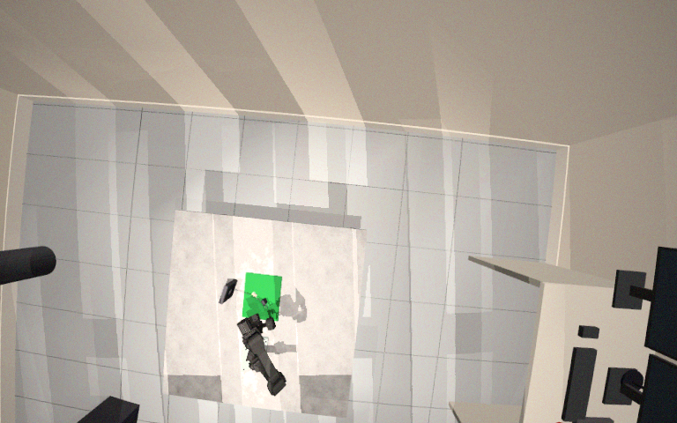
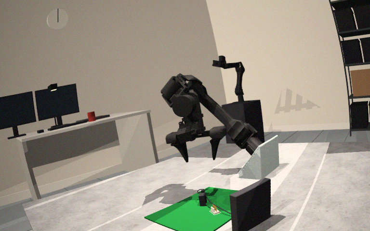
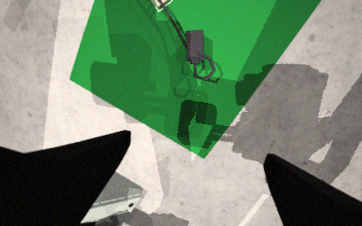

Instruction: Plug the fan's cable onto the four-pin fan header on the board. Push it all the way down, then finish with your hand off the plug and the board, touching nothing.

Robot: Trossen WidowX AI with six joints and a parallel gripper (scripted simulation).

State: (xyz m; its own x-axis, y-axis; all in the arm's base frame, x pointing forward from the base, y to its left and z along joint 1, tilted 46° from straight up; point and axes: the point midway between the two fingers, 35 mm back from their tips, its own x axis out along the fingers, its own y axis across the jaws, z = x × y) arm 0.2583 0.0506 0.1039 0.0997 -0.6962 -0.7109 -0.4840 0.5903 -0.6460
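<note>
The cable's black plug is upright at the green board, with a cable loop at its top. Whether its underside touches the board is unclear. It is beside the small pale header, apart from it. The header's gold pins show in the exterior view; the wrist view cuts it off at the top edge. My gripper is open and empty, well above the table on the arm's side of the plug. Its fingers touch neither plug nor board.
The dark square fan stands beside the board, and its cable runs past the header to the plug. A pale wedge-shaped block stands by the arm's base. Arm shadows fall across the board and table.
</note>
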